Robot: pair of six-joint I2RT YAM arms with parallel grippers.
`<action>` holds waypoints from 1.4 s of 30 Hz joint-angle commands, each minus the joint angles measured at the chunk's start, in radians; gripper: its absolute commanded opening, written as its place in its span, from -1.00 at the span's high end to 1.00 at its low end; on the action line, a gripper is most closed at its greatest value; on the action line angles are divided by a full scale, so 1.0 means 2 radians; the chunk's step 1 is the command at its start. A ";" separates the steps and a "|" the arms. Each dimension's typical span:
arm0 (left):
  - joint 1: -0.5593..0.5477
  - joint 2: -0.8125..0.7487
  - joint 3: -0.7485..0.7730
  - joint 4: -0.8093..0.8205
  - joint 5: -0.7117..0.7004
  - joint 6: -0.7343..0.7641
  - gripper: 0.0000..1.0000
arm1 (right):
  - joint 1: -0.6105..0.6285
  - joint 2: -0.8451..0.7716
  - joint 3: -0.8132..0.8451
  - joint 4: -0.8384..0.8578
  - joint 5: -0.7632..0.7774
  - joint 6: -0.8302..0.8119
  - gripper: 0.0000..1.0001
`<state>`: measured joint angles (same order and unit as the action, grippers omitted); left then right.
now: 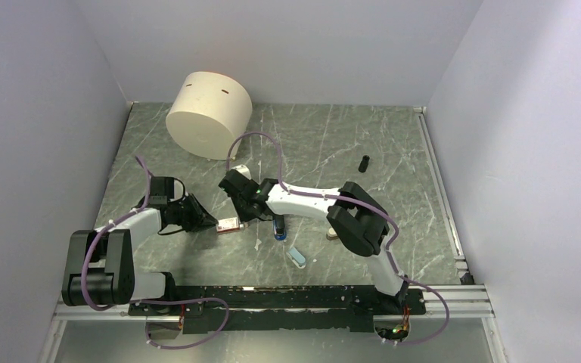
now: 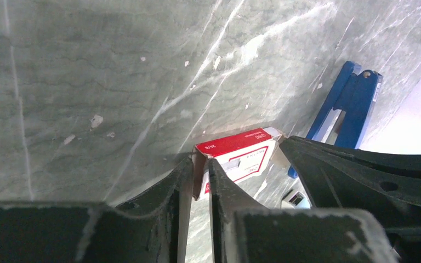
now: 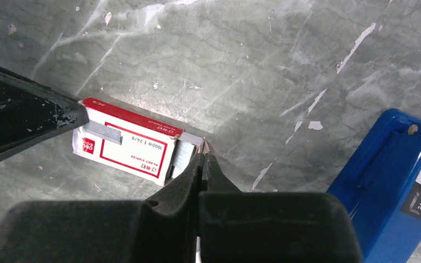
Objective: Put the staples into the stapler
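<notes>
The right gripper (image 3: 203, 159) is clenched tight at the open end of the red-and-white cardboard staple box (image 3: 131, 148), where ribbed grey staples (image 3: 182, 156) show. The left gripper (image 2: 200, 167) pinches the box's opposite end. The glossy blue stapler (image 3: 394, 181) lies at three o'clock on the veined marble table (image 3: 225, 66).

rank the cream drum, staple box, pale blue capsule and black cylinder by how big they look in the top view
1. cream drum, by far the largest
2. staple box and pale blue capsule: they look too alike to rank
3. black cylinder, smallest
</notes>
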<state>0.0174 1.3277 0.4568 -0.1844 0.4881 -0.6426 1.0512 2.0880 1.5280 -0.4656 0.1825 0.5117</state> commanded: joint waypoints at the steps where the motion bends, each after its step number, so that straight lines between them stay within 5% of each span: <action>1: 0.007 -0.014 -0.007 0.008 0.023 0.002 0.49 | -0.001 -0.005 -0.004 0.016 -0.003 0.000 1.00; 6: 0.007 -0.030 -0.025 0.028 0.040 -0.010 0.47 | -0.002 0.000 0.000 0.010 -0.002 0.000 1.00; 13: 0.008 -0.023 -0.027 0.030 0.045 -0.010 0.69 | -0.001 0.000 -0.001 0.014 -0.005 0.000 1.00; 20: 0.012 -0.034 -0.017 0.008 -0.018 -0.002 0.89 | -0.004 0.000 0.004 0.014 -0.001 -0.001 1.00; 42: 0.114 -0.078 -0.005 -0.017 -0.065 0.001 0.90 | -0.066 0.026 0.031 0.076 -0.052 -0.043 1.00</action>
<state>0.2173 1.2152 0.4030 -0.1738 0.4229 -0.6586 0.9321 2.1273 1.5539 -0.3584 0.0925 0.4572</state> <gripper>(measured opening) 0.056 0.010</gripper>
